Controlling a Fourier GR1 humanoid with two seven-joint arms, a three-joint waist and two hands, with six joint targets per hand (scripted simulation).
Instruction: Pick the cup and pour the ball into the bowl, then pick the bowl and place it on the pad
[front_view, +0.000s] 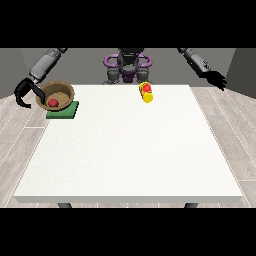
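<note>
Large white table (130, 150) on grey plank floor (235, 130) (grey walls behind)

A plain test room, bare like a lab: grey walls (15, 70) behind the robot (127, 67), pale wood-plank floor (230, 130) beneath the hand at the view's right (216, 79), and one large white table (130, 150) filling the middle.
</note>
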